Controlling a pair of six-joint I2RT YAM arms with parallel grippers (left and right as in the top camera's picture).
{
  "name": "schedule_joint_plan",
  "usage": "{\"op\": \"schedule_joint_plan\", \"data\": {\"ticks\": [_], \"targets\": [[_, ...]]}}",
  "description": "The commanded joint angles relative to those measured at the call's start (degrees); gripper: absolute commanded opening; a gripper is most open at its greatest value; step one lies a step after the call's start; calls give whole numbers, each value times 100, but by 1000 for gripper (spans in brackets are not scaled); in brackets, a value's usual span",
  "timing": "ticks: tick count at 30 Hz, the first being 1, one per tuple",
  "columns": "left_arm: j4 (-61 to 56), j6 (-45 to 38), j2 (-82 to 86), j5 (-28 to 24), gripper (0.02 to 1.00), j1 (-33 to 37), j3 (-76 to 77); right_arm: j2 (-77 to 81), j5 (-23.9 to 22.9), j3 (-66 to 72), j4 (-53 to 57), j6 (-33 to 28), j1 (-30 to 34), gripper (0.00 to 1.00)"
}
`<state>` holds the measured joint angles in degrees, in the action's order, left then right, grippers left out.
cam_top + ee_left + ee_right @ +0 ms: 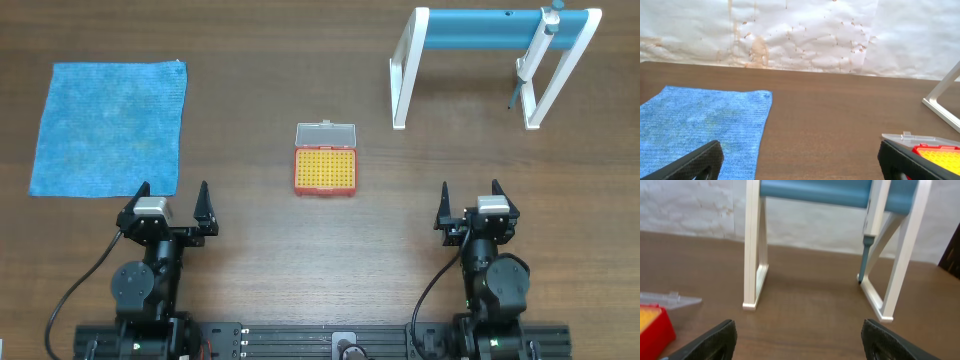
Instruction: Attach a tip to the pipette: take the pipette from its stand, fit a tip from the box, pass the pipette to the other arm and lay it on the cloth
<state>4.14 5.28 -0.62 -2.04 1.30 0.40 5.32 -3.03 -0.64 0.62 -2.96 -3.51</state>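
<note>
Brown wooden table (250, 80) lies under everything, and we see lots of bare wood on it. We are at the very first step. The pipette (540, 32) hangs on its stand (470, 32), up at about 1 o'clock from the middle of the table, close to the stand's right-hand leg. Nothing is picked up yet. The left gripper (173, 188) sits low at 7 o'clock and the right gripper (470, 187) sits low at 5 o'clock. Each has its two fingers spread wide with nothing between them. The tip box (325, 172) sits in the middle with its lid open. The blue cloth (108, 128) lies flat at 10 o'clock, just up from the left gripper. We think the right arm should go first, because the pipette is nearest to it, at about 1 o'clock from its fingers. It needs to go up the table with its fingers spread, put one on each side of the white body, pinch it, and lift it off the blue bar. We have to watch the white leg just beside the pipette, since a finger could bump it. The thin dark end also points down near the foot of that leg. On the way there we have plenty of room: the wood between the right gripper and the stand is bare, and the tip box is well apart at 10 o'clock.
</note>
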Motion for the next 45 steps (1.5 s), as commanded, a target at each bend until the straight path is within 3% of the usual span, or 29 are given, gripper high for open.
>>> {"op": "schedule_joint_plan", "data": {"ticks": [1, 7, 11, 16, 18, 19, 22, 23, 24, 27, 31, 41, 45], "targets": [[37, 26, 42, -125, 998, -28, -9, 1257, -85, -511, -319, -76, -28, 814], [35, 26, 42, -125, 998, -28, -9, 3163, -87, -1930, -179, -79, -28, 814], [35, 26, 42, -125, 998, -28, -9, 4046, -439, -3270, 885, -79, -2, 814], [37, 26, 42, -125, 998, -28, -9, 4485, -238, -4380, 1633, -258, 627, 814], [35, 26, 42, -125, 998, -28, -9, 4485, 164, -4496, 1606, -343, 1099, 814], [37, 26, 42, -125, 998, -28, -9, 4483, 791, -4531, 1593, -492, 1707, 814], [35, 26, 42, -125, 998, -28, -9, 4555, 2133, -4531, 1534, -846, 2649, 814], [37, 26, 42, -125, 998, -28, -9, 4642, 2907, -4531, 1458, -1060, 3145, 814], [35, 26, 42, -125, 998, -28, -9, 4719, 3329, -4531, 1370, -1176, 3425, 814], [35, 26, 42, -125, 998, -28, -9, 5075, 4135, -4531, 960, -1357, 3976, 814], [37, 26, 42, -125, 998, -28, -9, 5672, 4758, -4531, 273, -1364, 3991, 814], [35, 26, 42, -125, 998, -28, -9, 7069, 4695, -4531, -1366, -839, 3521, 814], [37, 26, 42, -125, 998, -28, -9, 7488, 4203, -4531, -1904, -149, 3357, 816]]}}
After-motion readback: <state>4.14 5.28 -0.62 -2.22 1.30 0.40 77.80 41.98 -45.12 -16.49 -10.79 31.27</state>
